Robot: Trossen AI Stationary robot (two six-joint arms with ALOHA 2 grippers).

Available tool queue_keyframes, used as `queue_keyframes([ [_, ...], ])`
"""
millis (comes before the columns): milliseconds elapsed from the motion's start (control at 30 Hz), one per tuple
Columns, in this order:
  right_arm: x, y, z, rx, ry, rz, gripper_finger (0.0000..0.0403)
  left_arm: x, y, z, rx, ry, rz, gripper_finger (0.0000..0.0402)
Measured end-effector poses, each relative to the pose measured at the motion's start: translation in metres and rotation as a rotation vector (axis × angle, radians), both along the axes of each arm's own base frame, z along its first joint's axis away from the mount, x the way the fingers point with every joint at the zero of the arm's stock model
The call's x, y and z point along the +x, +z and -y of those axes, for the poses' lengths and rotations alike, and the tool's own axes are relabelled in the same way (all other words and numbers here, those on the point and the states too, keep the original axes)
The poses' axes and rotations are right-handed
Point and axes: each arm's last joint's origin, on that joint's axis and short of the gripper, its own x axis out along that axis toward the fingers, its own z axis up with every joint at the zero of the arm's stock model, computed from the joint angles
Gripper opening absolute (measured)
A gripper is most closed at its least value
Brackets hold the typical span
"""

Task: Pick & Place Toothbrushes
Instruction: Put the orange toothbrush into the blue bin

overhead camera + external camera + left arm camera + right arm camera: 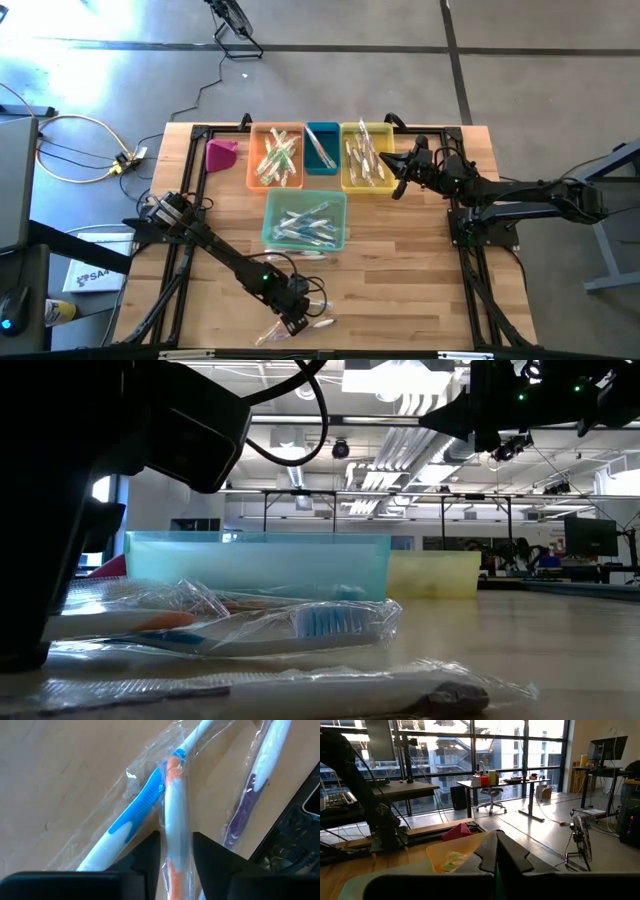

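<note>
Three plastic-wrapped toothbrushes [300,325] lie flat on the table near its near edge: one with orange accents [175,795], one with blue [135,812], one with purple [250,795]. My left gripper [297,322] [176,837] is down over them, closing on the orange-accented one. More toothbrushes lie in the orange bin [275,157], the yellow bin [367,157], the small blue bin [321,148] and the pale teal bin [305,222]. My right gripper [400,178] [496,851] hovers shut above the yellow bin's right side, holding nothing that I can see. My left gripper is closing around the orange-accented toothbrush's white handle [175,827] in the clear wrapper, one finger [150,852] on each side. The fingers come from above, pointing down, and lie across the handle. In the low view the toothbrush [165,622] lies level on the table.
A pink object [222,152] sits left of the orange bin. The four bins stand in the table's far half. Bare wood [410,280] stretches right of the left gripper. Cables and a box lie on the floor beyond the table's left edge.
</note>
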Motion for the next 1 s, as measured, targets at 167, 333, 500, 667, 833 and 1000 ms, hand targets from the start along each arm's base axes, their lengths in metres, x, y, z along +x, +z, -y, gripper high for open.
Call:
queue_keyframes([
  [167, 0.0000, 0.0000, 0.0000, 0.000, 0.000, 0.000, 0.0002, -0.0002, -0.0004, -0.0002, 0.005, 0.001, -0.003, 0.0084],
  [333, 0.0000, 0.0000, 0.0000, 0.000, 0.000, 0.000, 0.0002, -0.0004, -0.0007, -0.0004, 0.007, 0.001, -0.005, 0.0069],
  [500, 0.0000, 0.0000, 0.0000, 0.000, 0.000, 0.000, 0.0002, -0.0005, -0.0008, -0.0003, 0.002, -0.003, -0.009, 0.0060],
  [667, 0.0000, 0.0000, 0.0000, 0.000, 0.000, 0.000, 0.0002, -0.0008, -0.0008, -0.0005, -0.006, -0.019, -0.017, 0.0053],
  [833, 0.0000, 0.0000, 0.0000, 0.000, 0.000, 0.000, 0.0002, -0.0008, -0.0008, -0.0004, -0.009, -0.020, -0.019, 0.0052],
  [1000, 0.0000, 0.0000, 0.0000, 0.000, 0.000, 0.000, 0.0002, -0.0009, 0.0054, 0.0006, -0.023, -0.042, 0.007, 0.0046],
])
